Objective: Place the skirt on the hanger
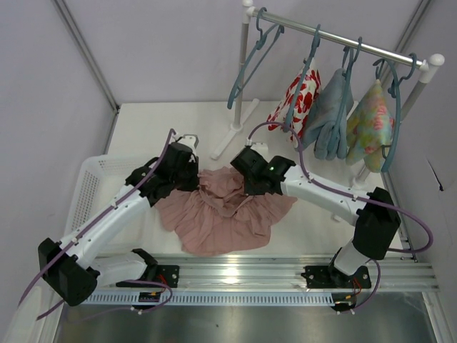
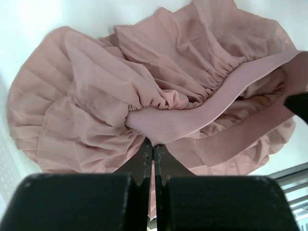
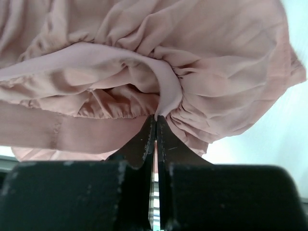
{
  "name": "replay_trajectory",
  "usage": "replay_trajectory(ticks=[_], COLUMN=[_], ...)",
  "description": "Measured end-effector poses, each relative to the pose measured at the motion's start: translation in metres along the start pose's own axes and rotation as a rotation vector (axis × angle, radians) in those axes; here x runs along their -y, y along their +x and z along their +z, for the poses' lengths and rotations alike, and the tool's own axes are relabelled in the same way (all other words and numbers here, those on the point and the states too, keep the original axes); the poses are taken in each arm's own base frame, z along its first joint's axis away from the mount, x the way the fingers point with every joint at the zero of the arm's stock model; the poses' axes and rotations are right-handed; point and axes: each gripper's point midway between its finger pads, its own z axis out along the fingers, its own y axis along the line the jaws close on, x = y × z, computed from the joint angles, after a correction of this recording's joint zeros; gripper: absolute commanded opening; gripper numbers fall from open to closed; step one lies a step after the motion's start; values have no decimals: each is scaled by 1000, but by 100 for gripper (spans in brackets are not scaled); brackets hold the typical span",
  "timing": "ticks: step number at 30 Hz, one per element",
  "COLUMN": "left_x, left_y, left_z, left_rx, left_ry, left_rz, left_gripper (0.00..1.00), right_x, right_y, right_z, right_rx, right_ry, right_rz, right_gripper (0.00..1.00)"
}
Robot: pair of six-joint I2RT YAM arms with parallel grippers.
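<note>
Left tool (image 2: pixel 153 144): fingers closed to a sliver, nipping the edge of the elastic waistband (image 2: pixel 216 103) where the gathers begin.
Right tool (image 3: pixel 155 119): likewise pressed together, pinching a fold of the same waistband at its other side.
Skirt (image 1: pixel 221 214): dusty pink and pleated, its hem spread on the desk (image 1: pixel 178 121) near the arms' bases, its top bunched up between the two tools.
Waistband axis: runs left to right from one tool to the other, curving rather than taut in the left wrist view.
Hanger (image 1: pixel 250 61): the bare teal one, hooked at the left end of the rail (image 1: pixel 343 41), above and beyond the skirt and well apart from it.
Key relation: the hanger lies up and away from both tools, toward the far side. Its frame hangs slantwise to the waistband's line, so I judge the band would need turning to line up.
Nearer arm: the right, its tool almost directly below the hanger in the overhead view; the left sits off to the side.
Other hangers: three further along the rail carry a red-and-white floral garment (image 1: pixel 303 96), a pale blue garment (image 1: pixel 330 114) and a green-yellow garment (image 1: pixel 373 121); none is the target.
Basket (image 1: pixel 89 189): white, at the desk's left edge, beside the left arm.
Stage: skirt gripped at both sides, not yet brought to the hanger.
</note>
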Motion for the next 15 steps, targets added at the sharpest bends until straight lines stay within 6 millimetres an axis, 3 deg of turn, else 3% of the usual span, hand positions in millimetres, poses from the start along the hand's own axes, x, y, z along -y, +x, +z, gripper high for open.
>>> replay_trajectory(ticks=[6, 9, 12, 15], left_x=[-8, -8, -3, 4], left_y=[-11, -10, -10, -22], left_z=[-2, 2, 9, 8], left_rx=[17, 1, -47, -45], left_ry=[61, 73, 89, 109], left_rz=[12, 52, 89, 109], left_gripper=[5, 16, 61, 86], right_x=[-3, 13, 38, 41], right_y=[-17, -34, -46, -47], right_z=[-29, -44, -47, -43], right_rx=[18, 41, 47, 26], right_ry=[-90, -132, -133, -141], right_rz=[-23, 38, 90, 79], right_gripper=[0, 0, 0, 0])
